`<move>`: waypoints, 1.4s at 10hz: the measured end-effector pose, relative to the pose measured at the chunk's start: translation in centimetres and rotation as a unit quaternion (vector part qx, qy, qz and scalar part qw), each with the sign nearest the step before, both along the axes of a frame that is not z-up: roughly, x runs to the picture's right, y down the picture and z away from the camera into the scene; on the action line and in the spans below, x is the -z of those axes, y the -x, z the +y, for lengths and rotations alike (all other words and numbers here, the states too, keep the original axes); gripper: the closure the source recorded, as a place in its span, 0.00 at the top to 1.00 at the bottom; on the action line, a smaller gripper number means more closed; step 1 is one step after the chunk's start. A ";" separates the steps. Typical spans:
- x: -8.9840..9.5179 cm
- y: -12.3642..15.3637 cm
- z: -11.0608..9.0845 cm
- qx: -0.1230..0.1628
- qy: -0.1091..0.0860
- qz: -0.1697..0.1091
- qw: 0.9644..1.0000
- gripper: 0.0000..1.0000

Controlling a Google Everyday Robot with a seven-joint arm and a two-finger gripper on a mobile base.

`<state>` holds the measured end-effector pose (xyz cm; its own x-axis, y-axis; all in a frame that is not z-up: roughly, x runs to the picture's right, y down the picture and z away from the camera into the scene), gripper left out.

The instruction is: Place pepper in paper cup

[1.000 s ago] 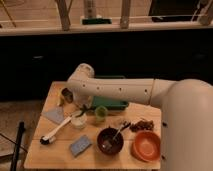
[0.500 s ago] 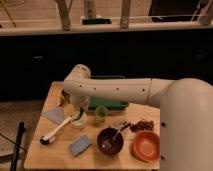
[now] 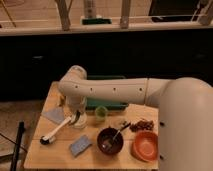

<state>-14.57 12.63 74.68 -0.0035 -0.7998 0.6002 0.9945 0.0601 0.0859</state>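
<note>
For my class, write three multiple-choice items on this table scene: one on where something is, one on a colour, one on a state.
1. Where is the gripper?
A. over the white cup near the table's left side
B. over the orange bowl
C. off the table

2. What colour is the bowl at the table's front right?
A. blue
B. orange
C. white

3. How does the small green cup stand?
A. on its side
B. upside down
C. upright

Answers: 1 A, the arm ends at the white cup. 2 B, its inside shows orange. 3 C, its mouth faces up.
</note>
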 end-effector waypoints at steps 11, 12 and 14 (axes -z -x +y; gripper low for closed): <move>1.0 -0.1 1.3 0.004 0.042 0.021 0.999 0.00; 1.0 -0.1 1.1 0.003 0.042 0.023 0.999 0.00; 0.9 -0.2 0.9 0.003 0.043 0.025 0.999 0.01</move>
